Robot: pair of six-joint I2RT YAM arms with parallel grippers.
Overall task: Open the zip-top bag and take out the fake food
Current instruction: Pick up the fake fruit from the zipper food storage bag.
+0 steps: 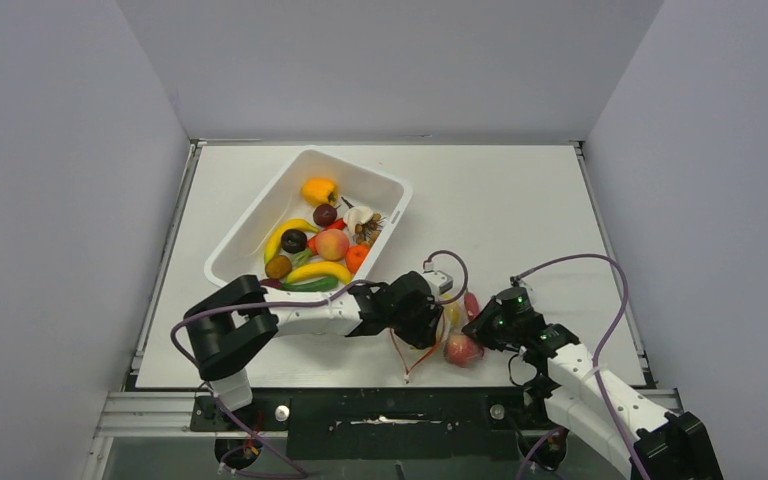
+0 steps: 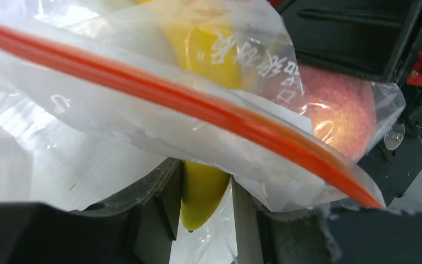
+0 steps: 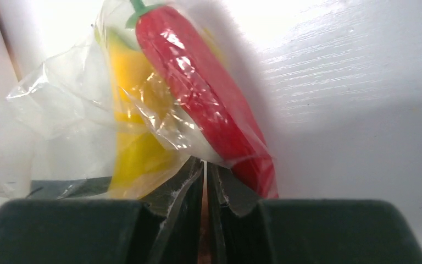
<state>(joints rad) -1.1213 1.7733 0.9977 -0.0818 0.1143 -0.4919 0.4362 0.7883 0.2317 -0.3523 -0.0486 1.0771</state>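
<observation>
The zip-top bag (image 1: 452, 322) hangs between my two grippers near the table's front edge, and its red-orange zip strip (image 1: 415, 362) droops toward the front. My left gripper (image 1: 436, 314) is closed round a yellow banana (image 2: 214, 55). The banana's tip sits between the fingers (image 2: 165, 192), with bag film (image 2: 88, 137) and the zip strip (image 2: 198, 104) draped over them. An apple (image 2: 335, 115) shows through the film, and also in the top view (image 1: 460, 348). My right gripper (image 3: 205, 165) pinches the bag film (image 3: 49, 126), next to a red chili (image 3: 203, 99) and the banana (image 3: 132, 148).
A white tub (image 1: 260, 215) with several toy fruits and vegetables stands tilted at the left middle of the table. Grey walls close in the table on the left, back and right. The arm bases and cables lie along the near edge.
</observation>
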